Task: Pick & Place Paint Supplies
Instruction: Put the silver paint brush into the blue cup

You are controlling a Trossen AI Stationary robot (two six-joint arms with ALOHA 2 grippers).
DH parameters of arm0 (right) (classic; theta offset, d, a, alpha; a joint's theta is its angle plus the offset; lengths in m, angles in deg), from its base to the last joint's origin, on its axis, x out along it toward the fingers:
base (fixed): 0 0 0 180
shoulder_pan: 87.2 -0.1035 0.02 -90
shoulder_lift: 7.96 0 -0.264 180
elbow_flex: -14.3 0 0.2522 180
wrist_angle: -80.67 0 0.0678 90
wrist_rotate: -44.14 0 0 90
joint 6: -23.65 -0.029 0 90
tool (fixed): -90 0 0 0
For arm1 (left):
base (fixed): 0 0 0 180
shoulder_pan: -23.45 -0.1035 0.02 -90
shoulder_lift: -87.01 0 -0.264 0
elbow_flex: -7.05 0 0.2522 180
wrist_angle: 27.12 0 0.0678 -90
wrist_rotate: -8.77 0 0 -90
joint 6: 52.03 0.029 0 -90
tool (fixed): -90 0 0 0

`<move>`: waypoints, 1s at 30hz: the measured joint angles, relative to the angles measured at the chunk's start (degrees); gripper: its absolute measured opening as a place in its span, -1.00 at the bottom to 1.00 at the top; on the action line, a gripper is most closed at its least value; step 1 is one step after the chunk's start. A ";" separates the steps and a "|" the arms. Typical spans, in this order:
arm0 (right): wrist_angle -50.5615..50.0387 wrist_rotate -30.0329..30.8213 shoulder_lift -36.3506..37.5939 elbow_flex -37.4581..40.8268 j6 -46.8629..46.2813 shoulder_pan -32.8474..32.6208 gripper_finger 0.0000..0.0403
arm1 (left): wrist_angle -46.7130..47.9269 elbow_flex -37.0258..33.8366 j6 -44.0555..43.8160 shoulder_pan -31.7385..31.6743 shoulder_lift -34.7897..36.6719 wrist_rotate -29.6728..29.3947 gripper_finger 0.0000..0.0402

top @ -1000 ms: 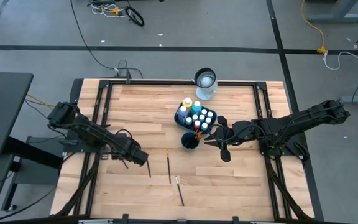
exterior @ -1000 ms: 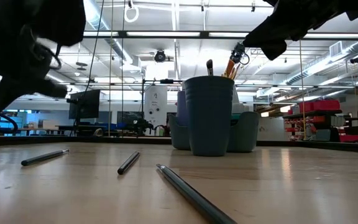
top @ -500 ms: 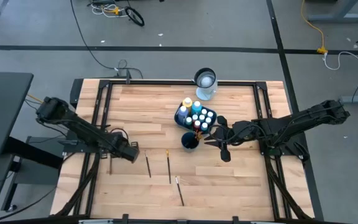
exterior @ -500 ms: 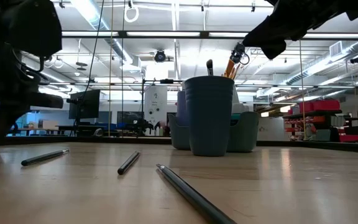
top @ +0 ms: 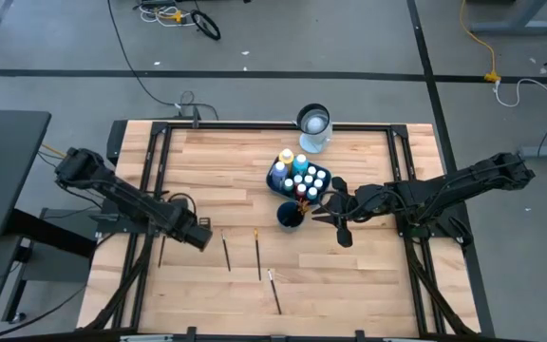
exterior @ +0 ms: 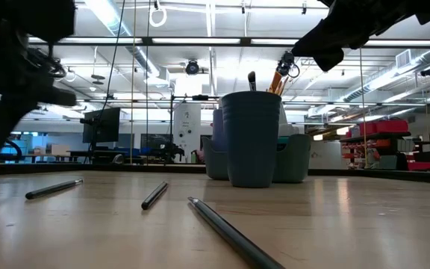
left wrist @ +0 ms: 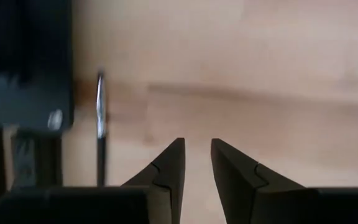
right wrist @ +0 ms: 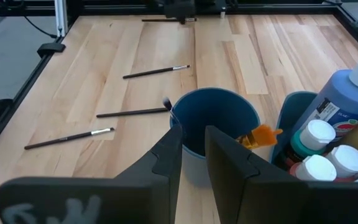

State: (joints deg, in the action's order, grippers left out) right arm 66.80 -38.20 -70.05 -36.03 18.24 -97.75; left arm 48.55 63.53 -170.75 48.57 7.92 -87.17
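My right jaws (right wrist: 191,146) hover over the blue cup (right wrist: 219,127), slightly parted and empty, ready beside the bottles (top: 302,176). My left jaws (left wrist: 196,163), narrowly apart, hang low near the loose brushes (top: 257,254) on the surface (top: 216,161).

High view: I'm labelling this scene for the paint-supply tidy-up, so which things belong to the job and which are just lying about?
Belonging to the job:
- loose brushes on the table
- paint bottles in their caddy
- blue cup, probably, since brushes already stand in it

Just lying about:
- glass jar
- floor cables
- yellow cord
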 joint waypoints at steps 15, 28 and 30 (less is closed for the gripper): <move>-0.01 -0.03 0.00 -0.01 0.23 -0.01 -0.64 | 10.99 -0.53 -17.65 14.61 -0.04 12.42 -0.57; 0.00 -0.02 0.00 0.00 0.19 0.00 -0.64 | 2.03 -5.75 -16.26 16.33 1.31 6.95 -0.57; 0.01 -0.02 0.00 -0.01 0.17 0.00 -0.64 | -3.31 -8.76 -15.46 16.39 2.61 6.33 -0.57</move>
State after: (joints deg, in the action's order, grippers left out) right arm 66.81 -38.23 -70.05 -36.04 18.42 -97.75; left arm 45.24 54.77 -186.20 64.97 10.53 -80.84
